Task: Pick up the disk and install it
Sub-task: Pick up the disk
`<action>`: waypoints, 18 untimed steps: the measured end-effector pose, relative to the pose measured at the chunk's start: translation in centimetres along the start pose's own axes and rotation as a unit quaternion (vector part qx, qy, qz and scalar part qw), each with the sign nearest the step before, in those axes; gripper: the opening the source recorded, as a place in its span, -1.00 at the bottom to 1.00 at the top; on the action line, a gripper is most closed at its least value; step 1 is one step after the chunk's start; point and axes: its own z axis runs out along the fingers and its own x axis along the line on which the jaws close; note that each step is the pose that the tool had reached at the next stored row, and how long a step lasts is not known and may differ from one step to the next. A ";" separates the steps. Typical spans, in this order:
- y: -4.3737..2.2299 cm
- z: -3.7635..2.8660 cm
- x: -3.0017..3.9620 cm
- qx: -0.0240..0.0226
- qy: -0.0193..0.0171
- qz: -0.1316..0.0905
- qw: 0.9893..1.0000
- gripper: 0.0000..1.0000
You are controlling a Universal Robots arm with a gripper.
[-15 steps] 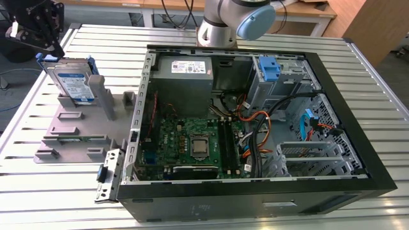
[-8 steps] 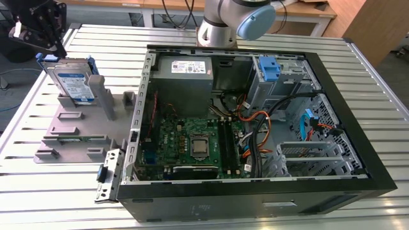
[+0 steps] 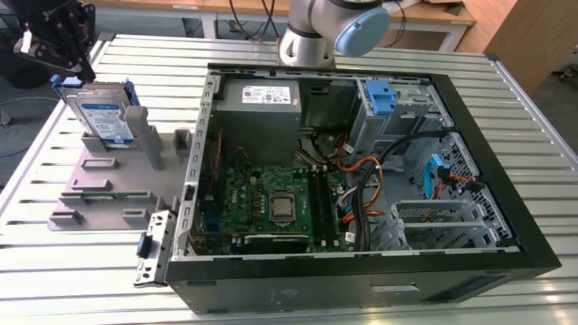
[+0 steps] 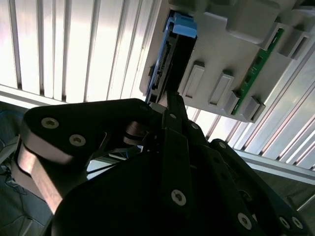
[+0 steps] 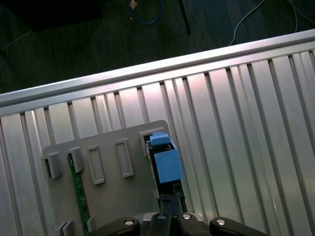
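Step in hand: the pick-up, not done yet. The gripper (image 3: pixel 78 65) hangs just above the disk (image 3: pixel 104 116); it's closed. The disk stands on its edge in a grey holder (image 3: pixel 99 183), beside the open PC case (image 3: pixel 542 261). Next move prob. needs the gripper lined up w/ the disk's thin top edge.

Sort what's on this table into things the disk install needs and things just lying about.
Belongs to the job: the disk, standing upright in the grey holder; the tool just above it; the open computer case, probably where it goes.
Just lying about: the green memory stick in the holder; the metal bracket beside the case; the power supply and motherboard, fitted inside.
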 end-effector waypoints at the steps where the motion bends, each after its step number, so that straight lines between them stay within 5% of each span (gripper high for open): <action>1: -0.06 0.00 -0.01 0.000 0.000 0.000 1.000 -0.79; 11: -0.26 -0.01 -0.07 0.000 0.000 0.000 1.000 -0.79; 18: -0.28 0.03 -0.07 -0.002 0.001 -0.032 0.999 -0.79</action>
